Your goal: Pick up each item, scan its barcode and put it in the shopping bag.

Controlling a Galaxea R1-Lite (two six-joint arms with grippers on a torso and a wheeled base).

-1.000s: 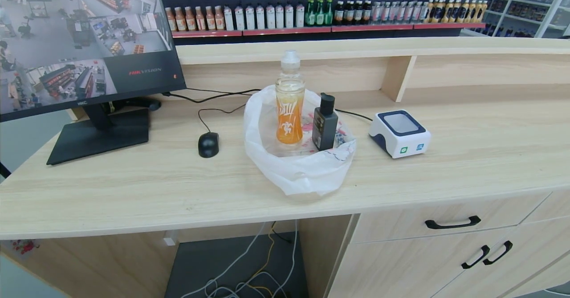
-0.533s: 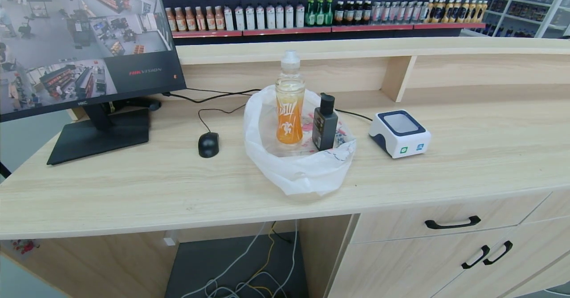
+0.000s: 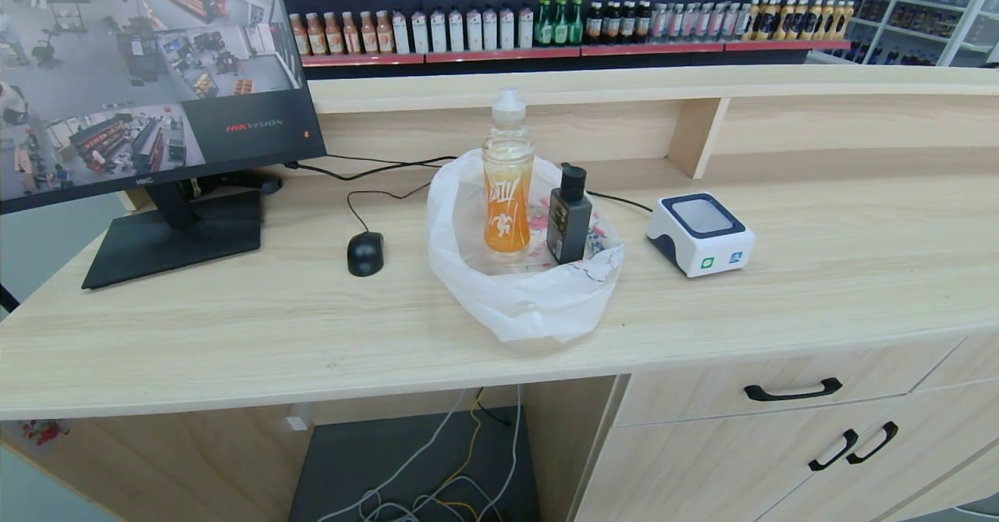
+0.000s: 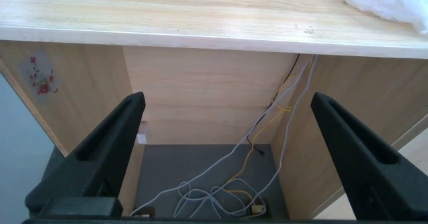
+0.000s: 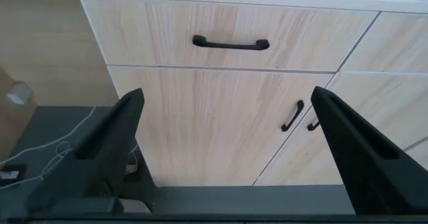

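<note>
A: Left end of the countertop (image 3: 234,327): what is logged?

B: A monitor (image 3: 148,62) is stood on its black base at the far left corner. A black mouse (image 3: 365,253) is placed to its right, mid-depth, near the bag but apart from it.

A: Task items?

B: The shopping bag (image 3: 531,303), white plastic and open at the top, is set around the middle of the countertop, its lower folds near the front edge. Two items are stood upright inside it. The orange drink bottle (image 3: 507,194) with a white cap is on the left. The dark bottle (image 3: 569,221) with a black cap is just beside it on the right; contact between them cannot be told.

A: Scanner?

B: The scanner (image 3: 700,233), a white box with a dark-framed window, is placed right of the bag, close but apart, mid-depth. A cable is run from it behind the bag.

A: Grippers, fingers?

B: The left gripper (image 4: 227,98) is held low, below the countertop's front edge. Its fingers are spread wide apart, and the open bay with loose cables (image 4: 221,177) is seen through the gap. The right gripper (image 5: 227,93) is also held low, facing the cabinet front under the right part of the countertop. Its fingers are likewise spread wide, with the drawer handle (image 5: 231,44) seen beyond them.
</note>
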